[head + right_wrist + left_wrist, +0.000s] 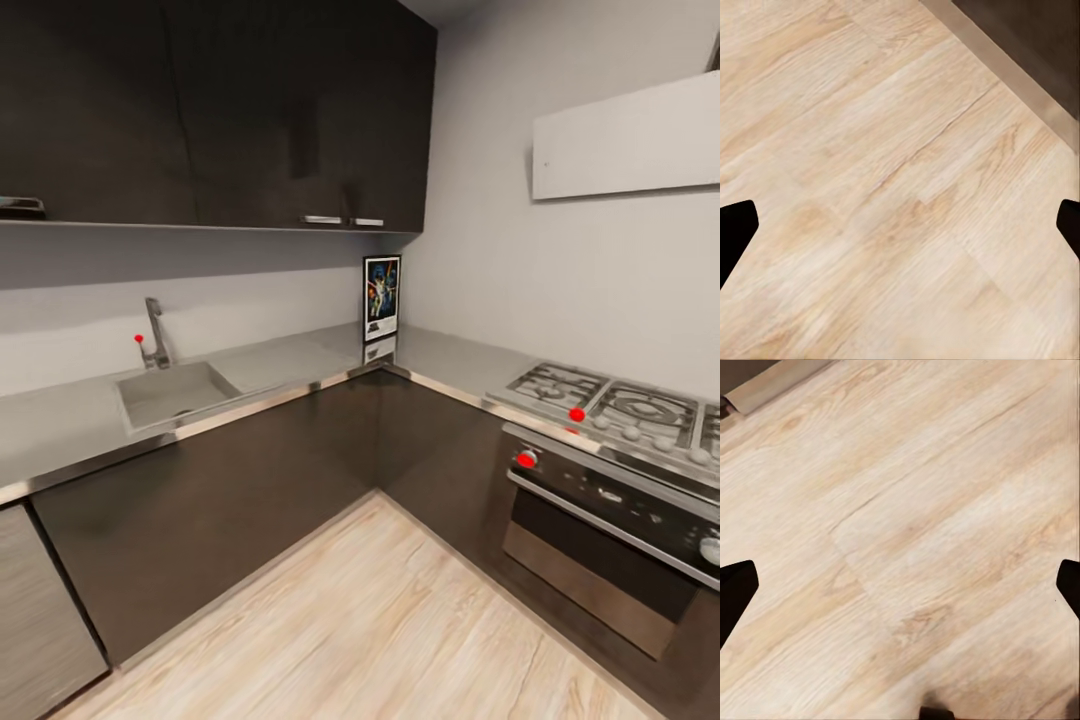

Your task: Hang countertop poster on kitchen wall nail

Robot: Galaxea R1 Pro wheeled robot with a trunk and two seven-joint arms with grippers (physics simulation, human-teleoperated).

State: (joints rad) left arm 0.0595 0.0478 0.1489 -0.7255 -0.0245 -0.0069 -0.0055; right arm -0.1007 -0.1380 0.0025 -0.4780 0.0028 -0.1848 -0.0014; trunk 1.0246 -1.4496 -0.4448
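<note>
Upright in the countertop (80,420) corner, the poster (381,298); both jaws wide, empty.

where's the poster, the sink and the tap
poster (382,297), head view, on its picture area
sink (172,392), head view, on the basin floor
tap (155,330), head view, on its upright stem

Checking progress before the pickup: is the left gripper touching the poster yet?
Apart. The head view shows the poster standing on the countertop corner; the left gripper hangs open above the plank floor.
</note>
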